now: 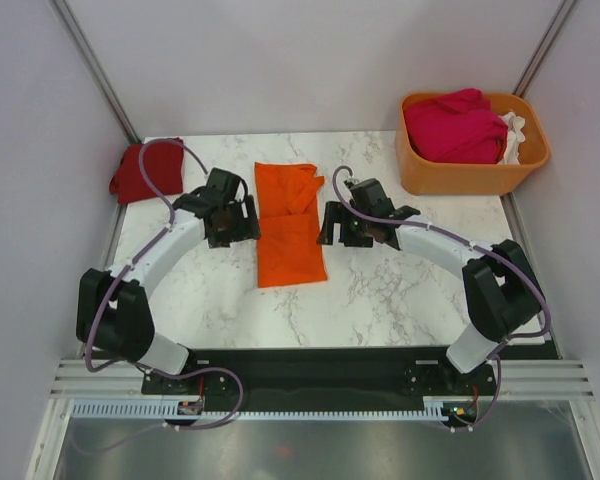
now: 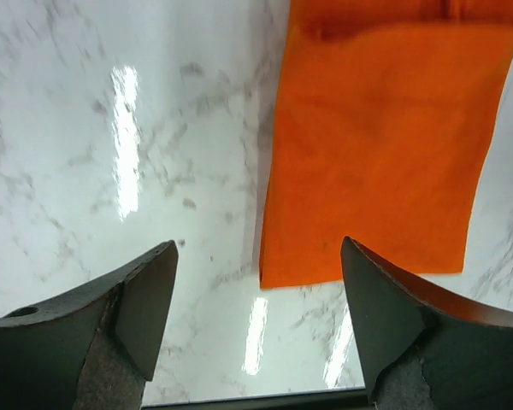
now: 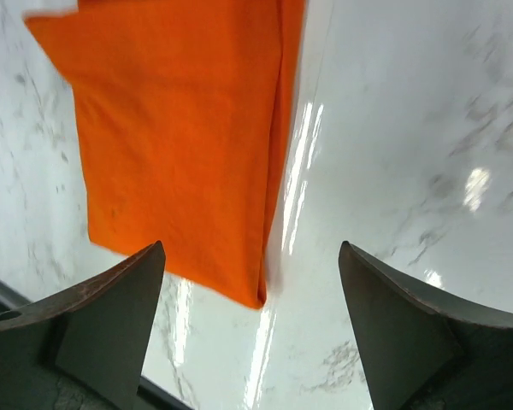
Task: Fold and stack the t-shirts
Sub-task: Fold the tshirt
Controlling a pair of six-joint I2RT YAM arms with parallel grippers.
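A bright orange t-shirt (image 1: 288, 225) lies folded into a long strip in the middle of the marble table (image 1: 400, 290). It also shows in the left wrist view (image 2: 385, 137) and the right wrist view (image 3: 179, 137). My left gripper (image 1: 242, 222) is open and empty just left of it, above the table. My right gripper (image 1: 332, 224) is open and empty just right of it. A dark red t-shirt (image 1: 145, 170) lies folded at the table's back left corner. A magenta t-shirt (image 1: 455, 125) and a white one (image 1: 515, 135) lie crumpled in the basket.
A rigid orange plastic basket (image 1: 465, 175) stands at the back right corner. White walls with metal posts close in the back and sides. The arm bases sit on a black plate (image 1: 310, 370) at the near edge.
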